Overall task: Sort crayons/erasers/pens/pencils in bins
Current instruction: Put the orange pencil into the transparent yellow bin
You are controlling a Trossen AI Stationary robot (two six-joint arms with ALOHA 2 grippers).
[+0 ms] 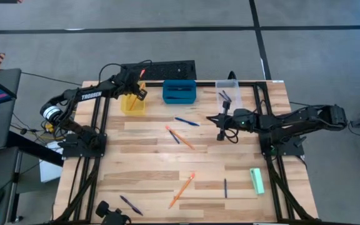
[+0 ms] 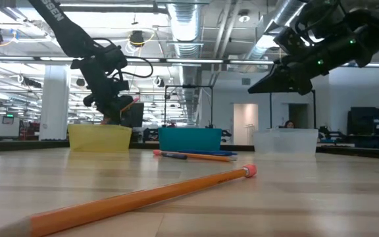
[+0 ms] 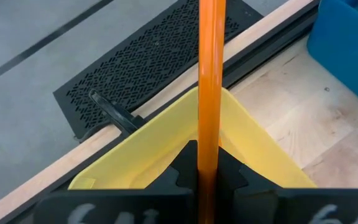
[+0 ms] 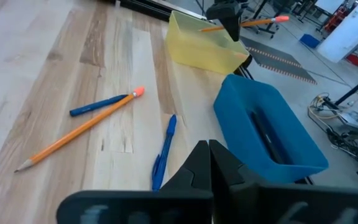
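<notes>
Orange and long, the pencil (image 2: 143, 195) nearest the low camera lies flat on the pale wooden tabletop (image 1: 149, 172), pink eraser end pointing deeper into the table; it waits its turn. Toward the right edge sits the flat mint-green eraser block (image 1: 257, 180), with a short dark pen (image 1: 225, 187) just beside it and another dark pen (image 1: 130, 205) near the front edge.

Mid-table, a second orange pencil crosses a blue pen (image 4: 98, 105), and another blue pen (image 4: 164, 152) lies near the solid blue bin (image 4: 272, 134). My right gripper (image 1: 220, 128) hangs above the bare wood there with its fingers pressed together on nothing.

At the far edge, my left gripper (image 1: 137, 84) is clamped on a long orange pencil (image 3: 209, 81) and hovers over the translucent yellow bin (image 3: 160, 149). From the right wrist view that pencil looks close to level, its pink end sticking out well past the bin's wall. The clear bin (image 1: 227, 91) stands to the right of the blue one.

My judgement for this drop: the stick is longer than the tub, so I want to tilt it and lower one end into the bin before I let go. Releasing it level risks it bridging the rim and rolling off. I would also ease down slowly, since the light tub may slide if nudged.
</notes>
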